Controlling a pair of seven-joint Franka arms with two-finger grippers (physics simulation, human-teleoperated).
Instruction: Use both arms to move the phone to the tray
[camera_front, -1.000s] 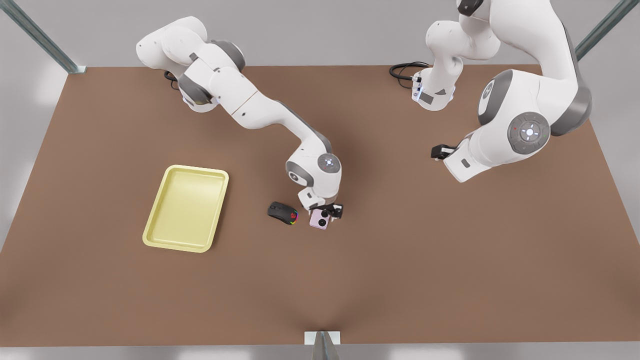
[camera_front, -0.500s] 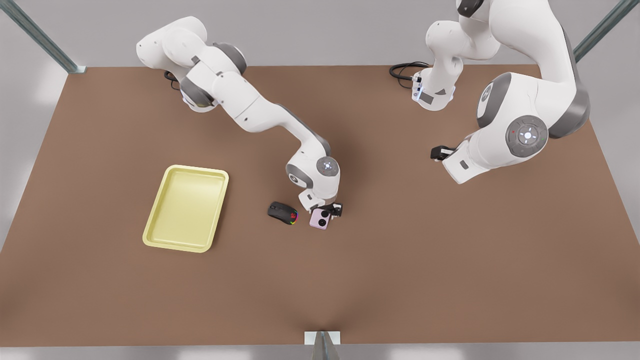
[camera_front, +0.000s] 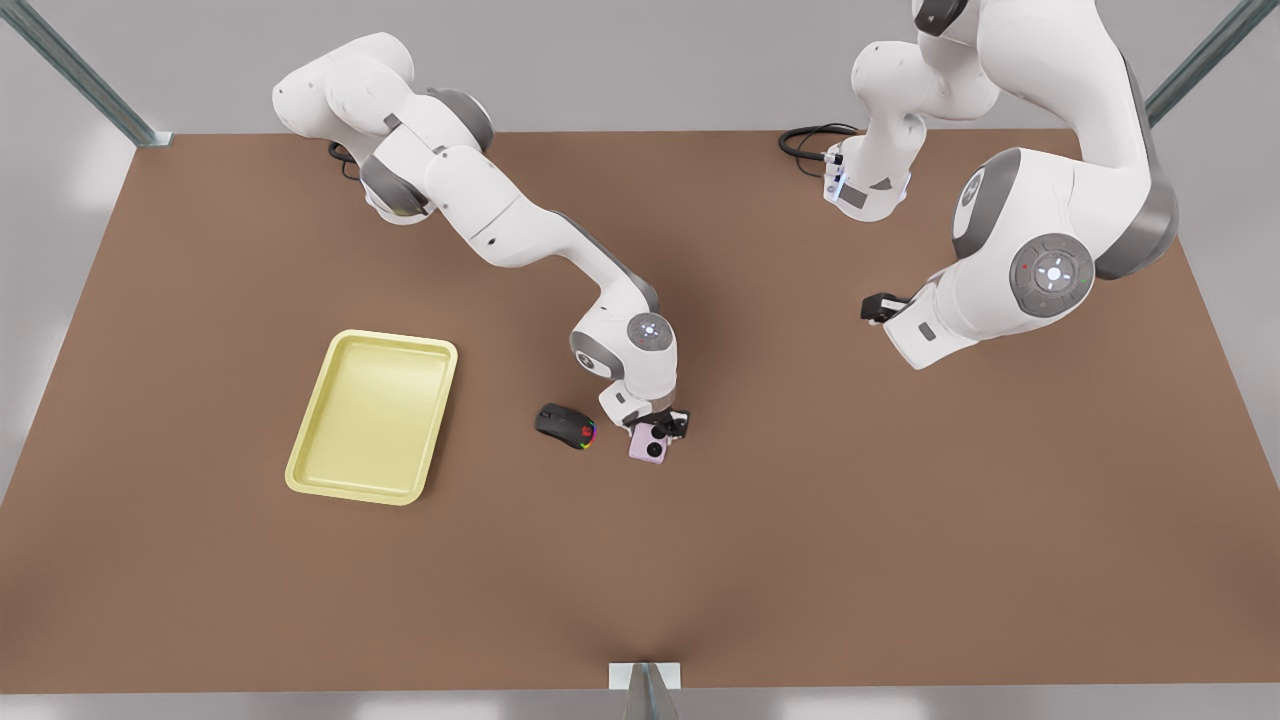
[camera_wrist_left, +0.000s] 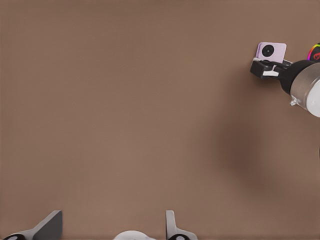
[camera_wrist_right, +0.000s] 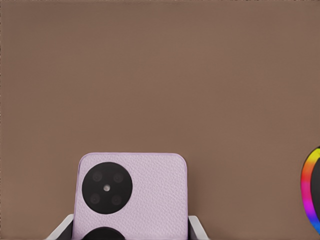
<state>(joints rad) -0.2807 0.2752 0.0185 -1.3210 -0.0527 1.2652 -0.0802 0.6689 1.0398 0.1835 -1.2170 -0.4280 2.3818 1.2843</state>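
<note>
1. The right gripper (camera_front: 664, 430) is down at the phone (camera_front: 648, 446) near the middle of the brown surface (camera_front: 800, 520); in the right wrist view the phone (camera_wrist_right: 131, 195) sits squarely between the two pale fingertips (camera_wrist_right: 196, 227), which flank its side edges, so the jaws are apart and closely bracketing it (whether the pads already press on it cannot be told).

2. The lilac phone lies flat, its two black circles facing up, with the black mouse (camera_front: 566, 425) just beside it at about 9 o'clock in the front view.

3. The deciding relation: the yellow tray (camera_front: 372, 415) lies well apart from the phone, again at roughly 9 o'clock, beyond the mouse, so a carry toward it would likely need lift enough to clear the mouse.

4. The left gripper (camera_wrist_left: 110, 225) hangs over bare surface at about 2 o'clock from the phone, fingers wide apart and holding nothing; this arm waits, and it is plainly the farther of the two.

5. From the left wrist view the phone (camera_wrist_left: 271, 50) and the right gripper (camera_wrist_left: 270, 67) appear far off.
</note>
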